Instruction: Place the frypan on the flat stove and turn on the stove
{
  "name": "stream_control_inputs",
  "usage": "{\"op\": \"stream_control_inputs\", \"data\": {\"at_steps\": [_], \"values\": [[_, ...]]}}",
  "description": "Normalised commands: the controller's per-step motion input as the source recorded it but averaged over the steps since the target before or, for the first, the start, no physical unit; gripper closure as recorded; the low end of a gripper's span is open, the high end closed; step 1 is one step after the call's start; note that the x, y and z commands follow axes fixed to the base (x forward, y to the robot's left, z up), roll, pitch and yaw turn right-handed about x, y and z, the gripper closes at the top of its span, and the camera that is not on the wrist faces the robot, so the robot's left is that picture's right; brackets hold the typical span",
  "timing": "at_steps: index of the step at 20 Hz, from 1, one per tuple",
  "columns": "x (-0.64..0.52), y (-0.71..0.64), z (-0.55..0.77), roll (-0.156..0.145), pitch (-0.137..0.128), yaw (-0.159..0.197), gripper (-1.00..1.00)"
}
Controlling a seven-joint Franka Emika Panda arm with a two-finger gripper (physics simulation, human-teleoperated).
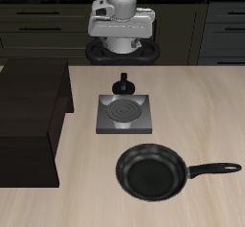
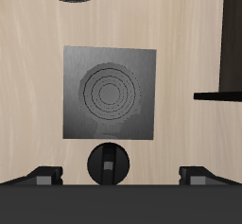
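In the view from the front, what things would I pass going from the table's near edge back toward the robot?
The frypan → the flat stove → the stove's small black knob just behind the burner → the robot's base at the table's far edge.

Even bright light, soft faint shadows, sharp renders, no glare

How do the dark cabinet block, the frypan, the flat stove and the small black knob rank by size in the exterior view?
1. dark cabinet block
2. frypan, nearer the camera, so its lead over the stove is unsure
3. flat stove
4. small black knob
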Motion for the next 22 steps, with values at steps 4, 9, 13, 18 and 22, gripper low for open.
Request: {"op": "stream_control_inputs", "data": {"at_steps": [4, 9, 13, 18, 22], "values": [[0.00, -0.02, 0.00, -0.007, -0.009, 0.003, -1.00], [0.13, 0.07, -0.01, 0.000, 0.004, 0.017, -1.00], [0.18, 0.04, 0.10, -0.006, -0.033, 0.005, -1.00], [0.37, 0.12, 0.06, 0.036, 0.009, -0.005, -1.00], [0.46, 0.06, 0.00, -0.001, 0.014, -0.021, -1.00]]}}
